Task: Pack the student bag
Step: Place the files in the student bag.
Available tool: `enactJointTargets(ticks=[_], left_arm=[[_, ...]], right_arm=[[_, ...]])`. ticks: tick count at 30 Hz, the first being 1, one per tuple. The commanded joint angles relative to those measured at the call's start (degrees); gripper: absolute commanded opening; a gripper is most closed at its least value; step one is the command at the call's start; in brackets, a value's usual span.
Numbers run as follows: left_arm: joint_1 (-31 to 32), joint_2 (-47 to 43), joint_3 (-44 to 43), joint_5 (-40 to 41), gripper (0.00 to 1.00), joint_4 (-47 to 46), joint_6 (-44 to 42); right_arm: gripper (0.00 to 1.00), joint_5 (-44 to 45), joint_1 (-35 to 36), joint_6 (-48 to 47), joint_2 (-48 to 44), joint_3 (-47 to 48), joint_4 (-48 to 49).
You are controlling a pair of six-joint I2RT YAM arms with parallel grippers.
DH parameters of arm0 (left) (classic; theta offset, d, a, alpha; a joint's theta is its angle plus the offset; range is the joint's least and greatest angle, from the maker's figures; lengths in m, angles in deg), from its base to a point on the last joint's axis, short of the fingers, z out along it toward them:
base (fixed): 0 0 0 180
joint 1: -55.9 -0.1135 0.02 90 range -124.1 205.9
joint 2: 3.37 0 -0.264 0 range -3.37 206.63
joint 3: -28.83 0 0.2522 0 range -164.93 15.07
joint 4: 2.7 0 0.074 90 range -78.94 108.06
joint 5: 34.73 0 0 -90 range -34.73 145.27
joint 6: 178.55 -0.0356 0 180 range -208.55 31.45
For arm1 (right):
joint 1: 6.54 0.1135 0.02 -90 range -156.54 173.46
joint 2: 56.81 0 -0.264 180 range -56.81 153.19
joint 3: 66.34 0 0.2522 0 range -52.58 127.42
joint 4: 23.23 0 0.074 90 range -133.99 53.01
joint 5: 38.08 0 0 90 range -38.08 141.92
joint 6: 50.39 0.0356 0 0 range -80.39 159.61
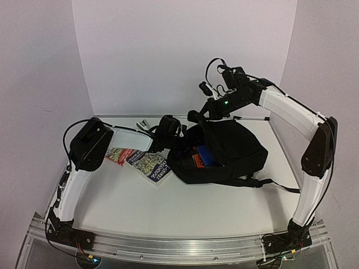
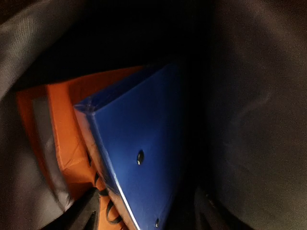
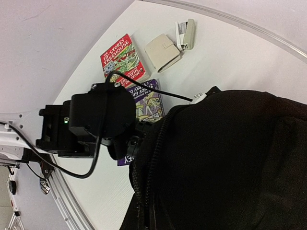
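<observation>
On the right half of the table (image 1: 168, 213), toward the far side, your student bag (image 1: 238, 147) lies slumped with its open mouth facing left. An orange book (image 2: 62, 139) and a blue folder (image 2: 139, 143) are inside the mouth. The folder lies over the orange book's right part, and grey lining surrounds both.

Your left gripper (image 2: 146, 218) is pushed into that mouth from the left. In the wrist view its two dark fingers (image 2: 84, 215) stand well apart at the bottom edge. The near ends of the folder and the orange book lie in the gap between them. You cannot tell whether either finger touches them, and nothing looks pinched.

Your right gripper (image 1: 195, 116) reaches in from the far right and sits at the bag's far upper edge, just above the opening. Its fingers do not show in its own wrist view, where black fabric and the zip line fill most of the right half. It is closed and most likely has hold of the fabric.

Left of the bag, a purple book (image 1: 150, 165) lies flat with its right edge just beside the mouth. A red book (image 1: 119, 155) lies just left of it, partly under the left arm. Farther back sit a beige box (image 3: 163, 51) and, just beside it, a small stapler (image 3: 187, 33).
</observation>
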State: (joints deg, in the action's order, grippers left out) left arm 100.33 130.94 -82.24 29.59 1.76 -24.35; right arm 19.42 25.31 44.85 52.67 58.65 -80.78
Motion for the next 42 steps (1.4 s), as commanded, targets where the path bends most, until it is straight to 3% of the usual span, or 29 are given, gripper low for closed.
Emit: enactJointTargets(ticks=[1,10,17,20,25,28,36,42], left_arm=[[-0.3,-9.9,2.0,6.3,0.78,8.9,-8.3],[-0.7,-21.7,8.9,11.1,0.87,15.0,-15.7],[-3.4,-27.1,15.5,12.3,0.88,16.1,-16.4],[-4.6,-29.5,18.6,12.6,0.88,16.7,-16.6],[-6.2,-33.4,23.7,14.2,0.92,19.6,-18.2],[-7.2,-35.6,26.3,14.8,0.92,20.4,-18.7],[-9.5,-40.6,30.5,16.7,0.94,23.1,-19.6],[-11.1,-42.2,32.5,16.3,0.97,24.5,-20.4]], right_arm=[[0.00,0.7,-2.3,1.4,-4.5,-1.1,4.4],[0.00,17.1,-11.2,-0.2,-7.5,-14.3,4.7],[0.01,30.0,-15.1,-4.6,-5.5,-28.2,8.0],[0.16,32.4,-15.0,-7.1,-3.6,-32.5,10.7],[0.59,32.1,-15.0,-7.5,-1.5,-32.4,10.9],[0.73,30.3,-15.0,-7.1,-2.7,-30.1,10.8],[0.98,23.9,-15.0,-6.9,-6.9,-24.4,9.1],[0.98,17.2,-14.9,-7.7,-9.4,-21.0,7.5]])
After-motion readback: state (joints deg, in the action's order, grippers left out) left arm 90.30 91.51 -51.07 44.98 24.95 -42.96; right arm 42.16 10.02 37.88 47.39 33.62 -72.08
